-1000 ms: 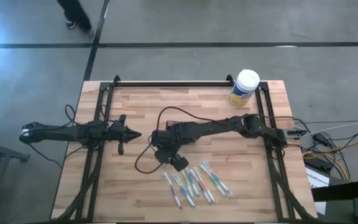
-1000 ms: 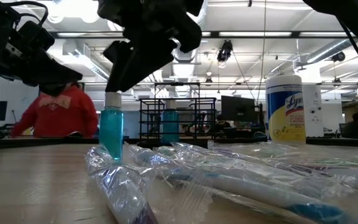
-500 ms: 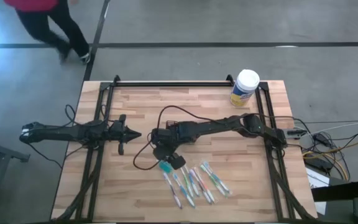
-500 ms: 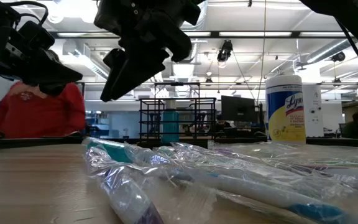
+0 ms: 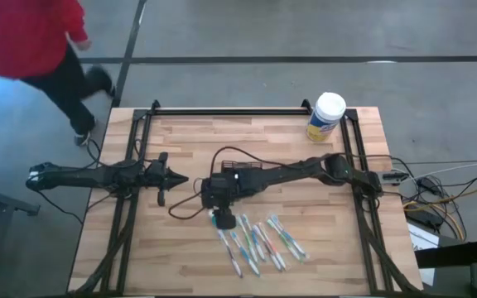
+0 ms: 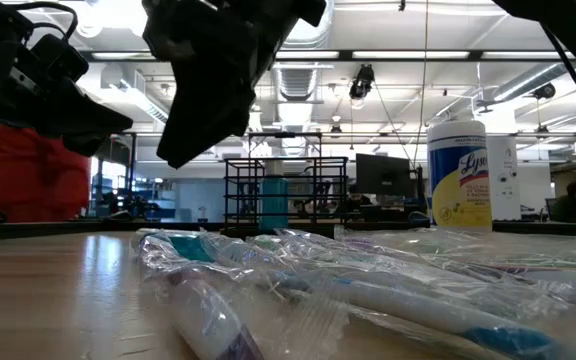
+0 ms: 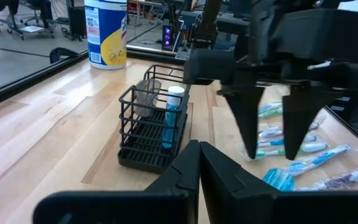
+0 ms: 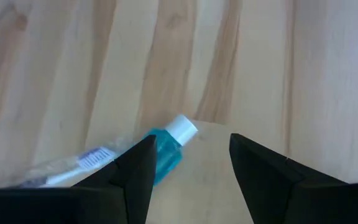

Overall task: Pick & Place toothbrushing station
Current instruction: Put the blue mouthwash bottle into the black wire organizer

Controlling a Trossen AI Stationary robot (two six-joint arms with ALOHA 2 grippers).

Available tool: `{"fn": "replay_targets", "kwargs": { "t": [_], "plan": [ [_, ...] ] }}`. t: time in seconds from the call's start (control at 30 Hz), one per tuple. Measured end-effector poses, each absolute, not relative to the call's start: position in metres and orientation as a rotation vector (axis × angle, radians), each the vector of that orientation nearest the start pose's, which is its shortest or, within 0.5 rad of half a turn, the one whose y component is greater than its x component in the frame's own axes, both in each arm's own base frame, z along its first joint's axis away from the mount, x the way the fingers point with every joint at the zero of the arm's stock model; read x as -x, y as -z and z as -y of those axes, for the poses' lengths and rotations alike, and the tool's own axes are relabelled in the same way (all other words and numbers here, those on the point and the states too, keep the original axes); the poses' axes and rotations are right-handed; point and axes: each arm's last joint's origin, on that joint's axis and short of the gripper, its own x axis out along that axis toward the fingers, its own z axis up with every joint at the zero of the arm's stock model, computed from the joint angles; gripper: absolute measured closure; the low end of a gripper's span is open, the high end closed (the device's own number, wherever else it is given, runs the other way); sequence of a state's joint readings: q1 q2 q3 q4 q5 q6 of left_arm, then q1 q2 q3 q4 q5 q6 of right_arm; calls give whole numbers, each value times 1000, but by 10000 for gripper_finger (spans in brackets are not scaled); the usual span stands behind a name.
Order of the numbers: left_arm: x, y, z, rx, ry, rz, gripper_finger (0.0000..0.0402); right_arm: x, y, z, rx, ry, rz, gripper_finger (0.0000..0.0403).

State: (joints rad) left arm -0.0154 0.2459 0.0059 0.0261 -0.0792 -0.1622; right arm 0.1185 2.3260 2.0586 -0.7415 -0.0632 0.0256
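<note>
The toothbrushing station [image 7: 151, 134], a small black wire-mesh holder, stands on its base mid-table. It holds an upright blue bottle [image 7: 173, 118] and a clear cup [image 7: 148, 99]. The right arm partly covers the station [image 5: 240, 167] in the high view. A second blue bottle [image 8: 166, 149] with a white cap lies on its side on the wood beside several wrapped toothbrushes [image 5: 259, 242]. My right gripper [image 7: 271, 154] hangs open above that bottle [image 7: 278, 179], fingers pointing down, clear of it. My left gripper [image 7: 199, 149] waits shut at the table's left.
A white-lidded, yellow-labelled canister [image 5: 327, 116] stands at the far right corner. Black frame rails [image 5: 131, 165] run along both sides and the far edge. A cable loops over the wood near the right gripper. A person in red [image 5: 31, 41] walks beyond the far left corner.
The blue bottle that stood upright under my right gripper has fallen onto its side next to the toothbrushes. My right gripper has rolled about its own axis and swung slightly toward the table's left, staying open above the bottle. The person in red has walked on beyond the table.
</note>
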Motion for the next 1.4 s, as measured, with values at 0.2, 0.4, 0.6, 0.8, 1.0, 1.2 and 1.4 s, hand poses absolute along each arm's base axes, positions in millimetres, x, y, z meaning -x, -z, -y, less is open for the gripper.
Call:
{"fn": "replay_targets", "kwargs": {
  "t": [0.2,0.4,0.6,0.8,1.0,1.2,1.4],
  "plan": [
    [-111,-147,-1,148,-81,-208,390,-502,-204,-67,-82,-107,-1017,204],
    [-111,-147,-1,146,-81,-207,390,-510,-181,-68,-141,-91,-1036,204],
    [-111,-147,-1,146,-81,-209,390,-516,-163,-69,-162,-74,-1063,204],
    [-111,-147,-1,146,-81,-209,390,-521,-150,-70,-162,-72,-1080,204],
    [-111,-147,-1,146,-81,-211,390,-521,-143,-69,-162,-68,-1102,204],
    [-111,-147,-1,146,-81,-211,390,-520,-135,-69,-156,-72,-1133,217],
    [-111,-147,-1,146,-81,-211,390,-520,-134,-68,-151,-75,-1135,294]
  ]
}}
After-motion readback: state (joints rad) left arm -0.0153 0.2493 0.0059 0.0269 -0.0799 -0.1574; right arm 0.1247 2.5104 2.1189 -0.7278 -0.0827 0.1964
